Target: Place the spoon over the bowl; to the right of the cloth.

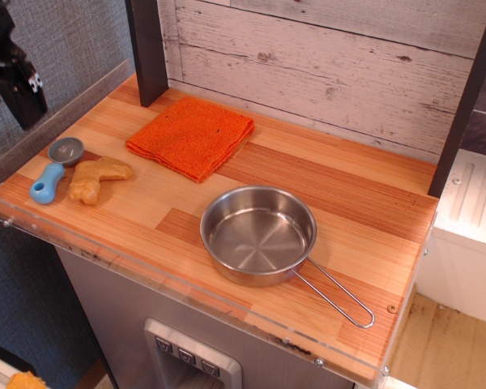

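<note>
observation.image shows nothing done yet: the spoon (pixel 53 168) lies untouched at left of frame beside the tan food piece (pixel 98 177); bowl (pixel 258 235) empty, lower centre, below-right of the orange cloth (pixel 191 135). My gripper (pixel 14 81) hangs at the upper left edge, half cropped; it is open, but I cannot tell how wide.

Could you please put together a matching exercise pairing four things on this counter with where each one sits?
Things:
1. spoon
2. cloth
3. bowl
4. tan food piece

Places:
A. back of the counter, near the plank wall
B. front middle, wire handle pointing to the front right
C. far left edge
D. just right of the blue handle

Pairs: 1-C, 2-A, 3-B, 4-D
</note>
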`<state>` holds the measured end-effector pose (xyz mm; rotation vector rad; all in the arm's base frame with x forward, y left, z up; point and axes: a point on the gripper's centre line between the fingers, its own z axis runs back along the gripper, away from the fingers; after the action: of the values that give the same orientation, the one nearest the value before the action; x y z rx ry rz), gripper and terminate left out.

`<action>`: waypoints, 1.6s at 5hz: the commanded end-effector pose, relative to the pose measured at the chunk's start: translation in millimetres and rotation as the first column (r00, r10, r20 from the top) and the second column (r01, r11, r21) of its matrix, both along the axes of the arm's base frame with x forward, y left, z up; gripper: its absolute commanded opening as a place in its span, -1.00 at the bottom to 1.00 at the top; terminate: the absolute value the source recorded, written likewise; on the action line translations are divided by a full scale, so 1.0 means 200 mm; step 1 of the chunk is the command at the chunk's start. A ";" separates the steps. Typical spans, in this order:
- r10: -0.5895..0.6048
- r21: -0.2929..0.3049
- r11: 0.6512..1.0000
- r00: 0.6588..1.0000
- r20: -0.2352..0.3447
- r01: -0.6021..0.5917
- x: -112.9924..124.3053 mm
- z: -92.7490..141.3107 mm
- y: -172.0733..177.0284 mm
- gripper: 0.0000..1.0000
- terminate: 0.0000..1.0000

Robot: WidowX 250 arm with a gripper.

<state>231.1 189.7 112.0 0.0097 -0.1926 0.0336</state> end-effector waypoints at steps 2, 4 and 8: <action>0.057 0.096 0.994 0.998 -0.019 -0.054 -0.01 -0.16 0.15 1.00 -1.00; 0.067 0.103 0.993 0.995 -0.078 -0.059 0.04 -0.30 0.12 1.00 -1.00; 0.060 0.134 0.990 0.982 -0.178 -0.037 0.08 -0.49 0.07 1.00 -1.00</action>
<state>249.6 198.9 9.6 0.1335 -0.0011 0.0573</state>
